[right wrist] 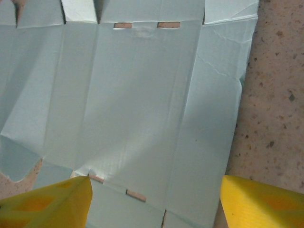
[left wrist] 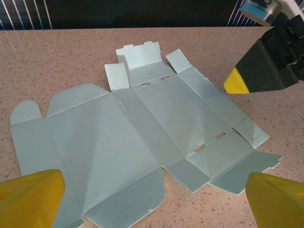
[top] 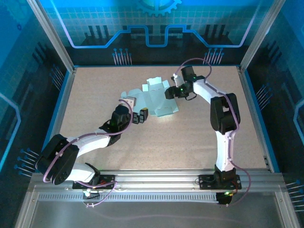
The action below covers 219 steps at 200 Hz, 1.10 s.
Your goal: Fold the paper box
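Your paper box [left wrist: 142, 128] lies as a flat, light, floppy card sheet just ahead of your wide-open, empty left pincer [left wrist: 154, 199] and beneath the parted, empty right pincer [right wrist: 154, 204], so nip an outer flap near its crease, gently, since it should crumple easily.

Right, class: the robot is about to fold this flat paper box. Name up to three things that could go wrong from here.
1. The paper box lies loose on the table. The open left claw seems to pin nothing, so the sheet may slide.
2. The right claw straddles the sheet's edge. Closing there could buckle the thin card off its creases.
3. A stray diagonal wrinkle crosses the narrow side panel, and a fold might follow it.
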Each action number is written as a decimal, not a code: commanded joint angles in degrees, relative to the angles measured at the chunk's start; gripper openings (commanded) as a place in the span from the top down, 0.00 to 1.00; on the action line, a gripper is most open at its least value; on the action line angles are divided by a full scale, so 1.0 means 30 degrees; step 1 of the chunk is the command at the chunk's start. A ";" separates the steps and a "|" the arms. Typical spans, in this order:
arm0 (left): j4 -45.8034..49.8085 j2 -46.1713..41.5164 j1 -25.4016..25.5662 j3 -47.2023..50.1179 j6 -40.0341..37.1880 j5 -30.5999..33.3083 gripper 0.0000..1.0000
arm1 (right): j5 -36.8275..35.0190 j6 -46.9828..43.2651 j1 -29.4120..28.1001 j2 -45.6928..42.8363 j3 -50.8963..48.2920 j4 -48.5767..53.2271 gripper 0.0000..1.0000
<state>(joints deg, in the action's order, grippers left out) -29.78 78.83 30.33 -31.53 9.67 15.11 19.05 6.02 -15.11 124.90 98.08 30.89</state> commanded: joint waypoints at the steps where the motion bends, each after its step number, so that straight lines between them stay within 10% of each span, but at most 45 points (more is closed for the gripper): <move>1: 0.0260 0.0121 0.0160 -0.0653 0.0527 -0.0266 0.01 | 0.0176 -0.0464 -0.0202 0.0927 0.1101 0.1130 0.27; 123: 0.7197 0.2560 0.0012 -0.5174 0.5910 0.0621 0.02 | 0.0656 -0.0905 -0.0409 0.2900 0.2577 0.1971 0.26; 219: 1.1983 0.9023 -0.2584 -1.2060 1.0956 -0.5415 0.21 | 0.0294 0.0528 -0.0402 -0.2771 -0.4723 -0.5178 0.01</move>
<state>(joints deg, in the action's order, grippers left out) 0.54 102.21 23.00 -62.52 39.16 4.80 20.16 5.96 -15.75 122.58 89.03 24.69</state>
